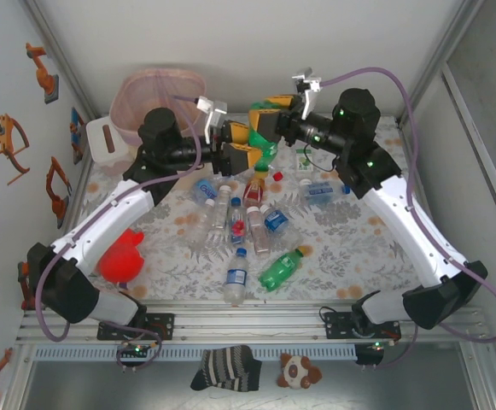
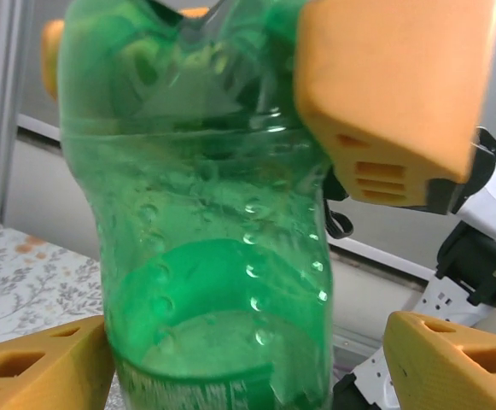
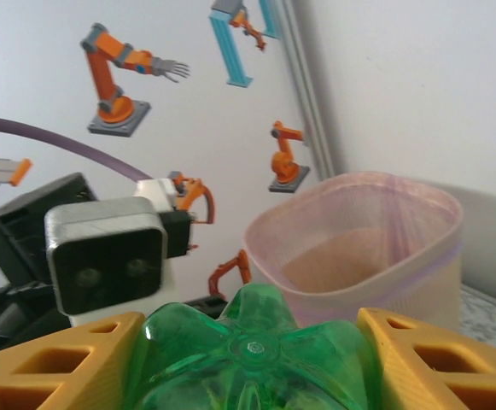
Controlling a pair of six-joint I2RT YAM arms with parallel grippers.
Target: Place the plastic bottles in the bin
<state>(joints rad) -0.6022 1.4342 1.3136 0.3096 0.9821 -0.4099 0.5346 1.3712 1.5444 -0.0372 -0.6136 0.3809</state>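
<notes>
Top view, upper centre: the right hand (image 1: 265, 120) is clamping a green bottle (image 1: 267, 152) right of the bin (image 1: 145, 81). Left wrist view: the left hand (image 2: 248, 359) is gaping around that bottle, one finger (image 2: 452, 359) clear of it. Right wrist view, bottom edge: the bottle's base is sitting between the right hand's fingers (image 3: 418, 359).

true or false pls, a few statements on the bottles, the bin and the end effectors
1. The right end effector grips a green bottle. True.
2. The bin has a blue liner. False: its liner is pink.
3. A red plastic object lies on the table. True.
4. Every bottle is already inside the bin. False: many plastic bottles lie on the table.
</notes>
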